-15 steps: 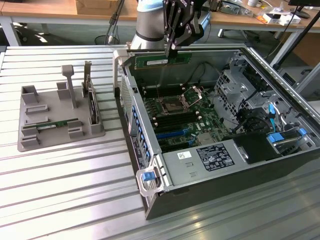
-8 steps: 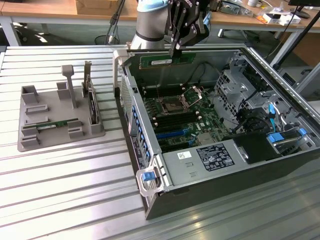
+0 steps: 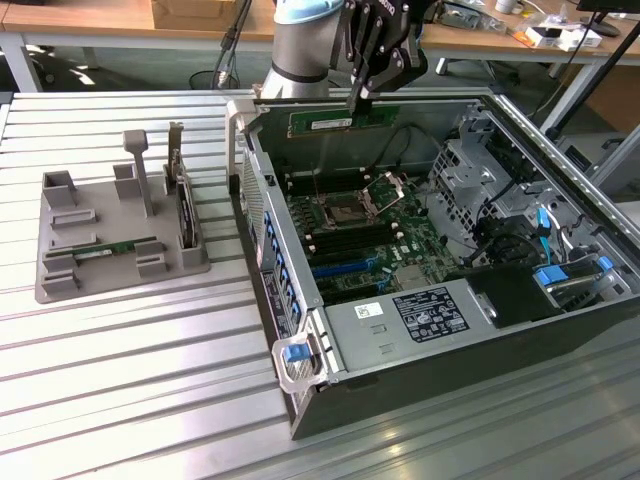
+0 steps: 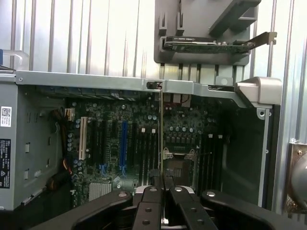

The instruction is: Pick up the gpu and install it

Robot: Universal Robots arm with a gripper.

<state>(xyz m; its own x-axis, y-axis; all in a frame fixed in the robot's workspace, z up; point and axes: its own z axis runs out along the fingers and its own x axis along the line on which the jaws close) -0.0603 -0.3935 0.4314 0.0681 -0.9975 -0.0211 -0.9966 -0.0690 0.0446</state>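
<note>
— Ribbed metal bench, open computer case (image 3: 270, 250): why is the RAM stick (image 3: 320, 123) held level, long edge downward?
— Likely so its contact edge meets a motherboard (image 3: 370, 235) slot squarely. The gripper (image 3: 357, 106) is clenched on the stick's upper edge.
— And where does it sit?
— Between the fingers, hanging just below them, over the case's far side, clear of the board.

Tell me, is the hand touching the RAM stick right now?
Touching. The exterior view shows the hand pinched on the upper edge of the RAM stick, holding it over the open case.
</note>
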